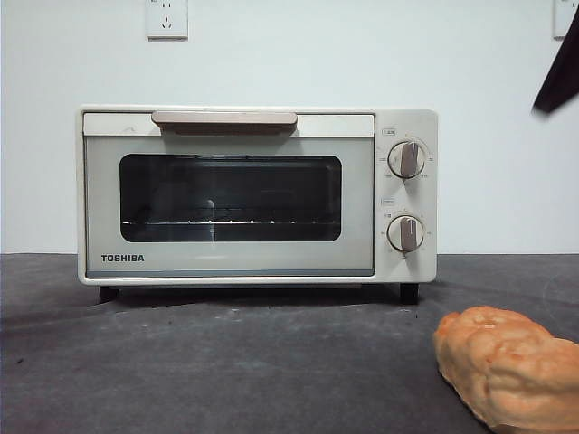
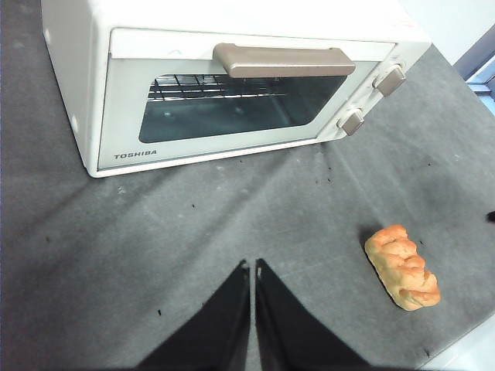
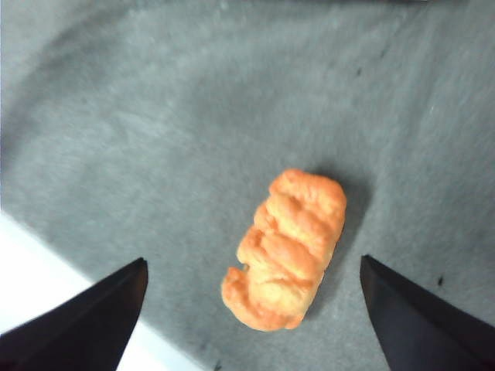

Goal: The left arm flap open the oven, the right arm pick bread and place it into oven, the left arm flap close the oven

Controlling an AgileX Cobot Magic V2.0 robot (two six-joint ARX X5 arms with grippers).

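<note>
Right wrist view: bread point(image 3: 288, 249) lies between spread jaws, seemingly untouched.

Dark grey table point(image 1: 226, 362), oven point(image 1: 253, 194), bread point(image 1: 511, 366) resting on it

A dark grey table point(image 1: 226, 362) meets a white wall point(image 1: 298, 54) bearing a white socket point(image 1: 167, 18).

Bread point(image 1: 511, 371) cut off at the front view's lower right corner; knob markings illegible.
</note>
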